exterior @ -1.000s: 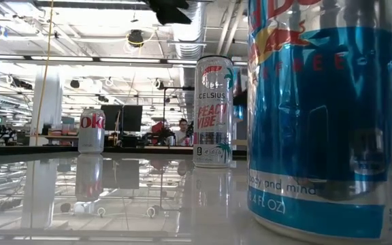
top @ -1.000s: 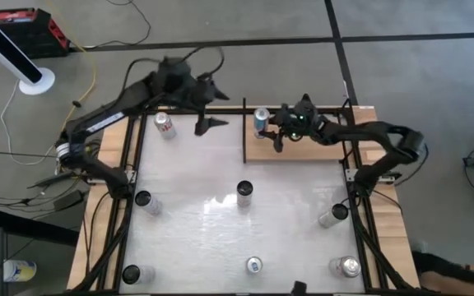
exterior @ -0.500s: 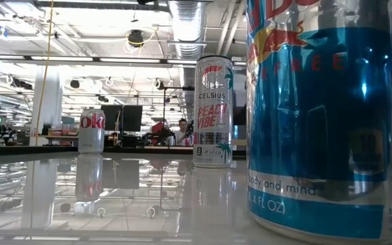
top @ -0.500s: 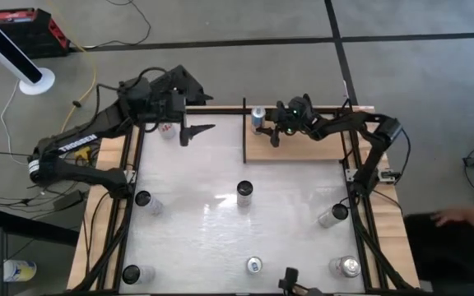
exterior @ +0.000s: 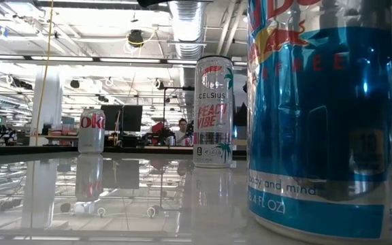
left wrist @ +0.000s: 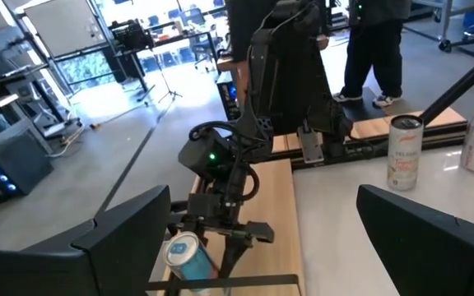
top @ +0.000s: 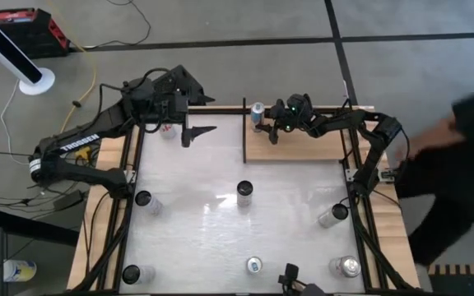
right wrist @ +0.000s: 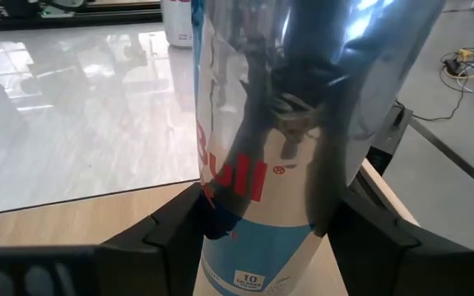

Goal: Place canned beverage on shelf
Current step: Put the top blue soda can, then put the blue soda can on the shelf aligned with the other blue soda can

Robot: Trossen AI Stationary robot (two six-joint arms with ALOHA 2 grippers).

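A silver-and-blue canned beverage (top: 257, 110) (right wrist: 253, 164) is over the far left corner of the shelf (top: 303, 149), a tan wood panel with black rails at the table's far right. My right gripper (top: 264, 122) reaches in from the right and is shut on this can. In the left wrist view the can (left wrist: 184, 255) leans between the right arm's fingers. My left gripper (top: 196, 131) hovers open and level above the table's far left, pointing at the shelf with nothing between its fingers. My right gripper pinches the can's side wall (right wrist: 212, 205) between its two fingers (right wrist: 171, 238), on the lower half of the can. The fingers come from the table's right, slanting slightly down. The can is tilted; whether its base touches the shelf cannot be told.
Several other cans stand on the glossy table, among them (top: 244, 191), (top: 333, 215), (top: 143, 200) and one under the left arm (top: 165, 127). A black rail (top: 244, 131) edges the shelf's left side. A person (top: 459, 156) leans in at the table's right edge.
My right gripper has carried the can a little toward the far edge and down over the shelf's corner. My left gripper has drawn back toward the table's left edge and levelled out, staying open. A person has come in at the right.
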